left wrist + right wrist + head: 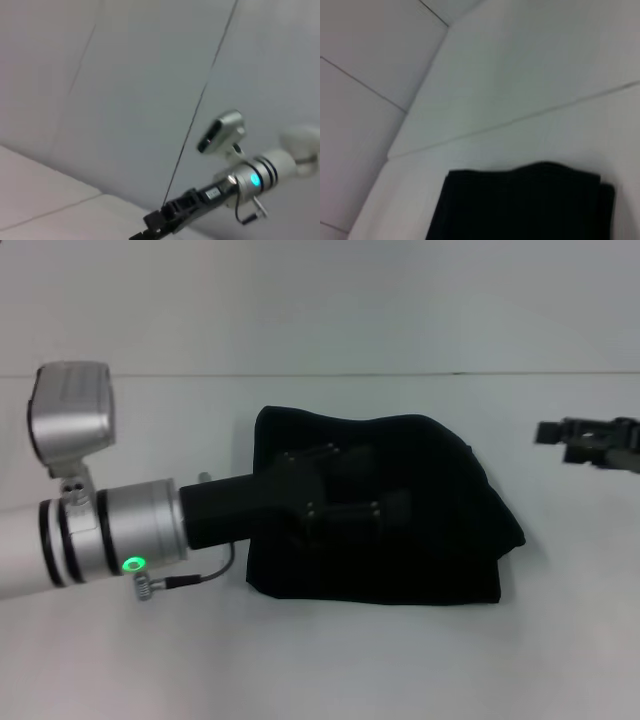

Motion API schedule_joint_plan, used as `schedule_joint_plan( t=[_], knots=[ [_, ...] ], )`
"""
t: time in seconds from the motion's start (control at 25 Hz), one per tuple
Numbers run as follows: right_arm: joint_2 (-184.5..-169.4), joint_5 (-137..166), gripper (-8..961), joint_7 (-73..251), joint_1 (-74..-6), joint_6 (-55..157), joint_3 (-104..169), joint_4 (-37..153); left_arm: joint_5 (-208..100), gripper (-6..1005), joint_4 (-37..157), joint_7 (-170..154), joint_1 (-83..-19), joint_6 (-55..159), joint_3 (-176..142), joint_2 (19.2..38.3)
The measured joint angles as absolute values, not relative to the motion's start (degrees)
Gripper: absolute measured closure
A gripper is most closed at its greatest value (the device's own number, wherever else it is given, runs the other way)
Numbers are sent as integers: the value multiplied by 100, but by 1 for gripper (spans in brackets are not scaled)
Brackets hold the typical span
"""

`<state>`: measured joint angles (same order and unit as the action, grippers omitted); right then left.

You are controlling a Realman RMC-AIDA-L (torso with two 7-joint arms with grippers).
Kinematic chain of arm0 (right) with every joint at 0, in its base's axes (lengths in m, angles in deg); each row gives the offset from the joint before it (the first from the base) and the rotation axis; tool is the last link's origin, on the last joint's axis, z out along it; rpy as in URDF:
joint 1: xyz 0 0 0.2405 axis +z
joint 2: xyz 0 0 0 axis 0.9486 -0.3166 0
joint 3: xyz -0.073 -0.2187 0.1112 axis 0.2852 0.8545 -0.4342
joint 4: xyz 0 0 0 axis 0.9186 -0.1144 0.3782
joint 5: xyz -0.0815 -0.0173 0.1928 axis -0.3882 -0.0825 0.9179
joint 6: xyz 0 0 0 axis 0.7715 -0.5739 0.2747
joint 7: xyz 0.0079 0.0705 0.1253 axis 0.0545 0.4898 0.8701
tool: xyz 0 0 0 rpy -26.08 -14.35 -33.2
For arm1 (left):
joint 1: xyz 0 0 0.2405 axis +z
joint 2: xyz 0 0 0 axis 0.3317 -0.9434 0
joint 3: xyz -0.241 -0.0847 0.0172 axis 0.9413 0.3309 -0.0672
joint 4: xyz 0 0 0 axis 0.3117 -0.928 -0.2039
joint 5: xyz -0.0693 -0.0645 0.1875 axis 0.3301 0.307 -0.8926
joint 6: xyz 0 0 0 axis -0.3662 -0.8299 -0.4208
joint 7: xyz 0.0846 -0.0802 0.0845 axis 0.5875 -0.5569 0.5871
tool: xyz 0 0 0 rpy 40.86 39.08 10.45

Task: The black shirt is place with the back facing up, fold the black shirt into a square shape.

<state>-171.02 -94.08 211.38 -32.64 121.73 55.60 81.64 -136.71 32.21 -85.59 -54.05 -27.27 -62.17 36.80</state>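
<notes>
The black shirt (420, 530) lies folded into a rough, thick rectangle in the middle of the white table (330, 670). Its right side bulges and its far edge is uneven. My left gripper (375, 490) reaches in from the left and hovers over the shirt's left half, black against black. My right gripper (585, 438) is off to the right of the shirt, apart from it. It also shows far off in the left wrist view (155, 222). The right wrist view shows the shirt's folded edge (520, 205) on the table.
The silver left forearm (90, 540) with a green light crosses the table's left side. A white wall (320, 300) stands behind the table's far edge.
</notes>
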Motion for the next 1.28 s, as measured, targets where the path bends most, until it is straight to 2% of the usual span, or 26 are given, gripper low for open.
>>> schedule_joint_plan(
  t=[0.04, 0.32, 0.68, 0.96, 1.28],
  knots=[
    [-17107, -9454, 34, 21221, -3183, 12038, 5659, 8059, -13794, 112, 3153, -8437, -5344, -2743, -6179, 3679],
    [-17249, -9564, 38, 21367, -2869, 11785, 6046, 7742, -14513, 99, 3018, -7971, -5225, -2748, -6063, 3693],
    [-17277, -9570, 39, 21512, -2923, 12006, 6103, 7466, -15508, 91, 2788, -7943, -5232, -2831, -6149, 3675],
    [-17398, -9571, 40, 21560, -2954, 11867, 6179, 7437, -15621, 91, 2760, -7940, -5303, -2871, -6213, 3667],
    [-17413, -9571, 42, 21639, -3014, 11642, 6386, 7426, -15627, 91, 2764, -7939, -5309, -2843, -6205, 3691]
  ],
)
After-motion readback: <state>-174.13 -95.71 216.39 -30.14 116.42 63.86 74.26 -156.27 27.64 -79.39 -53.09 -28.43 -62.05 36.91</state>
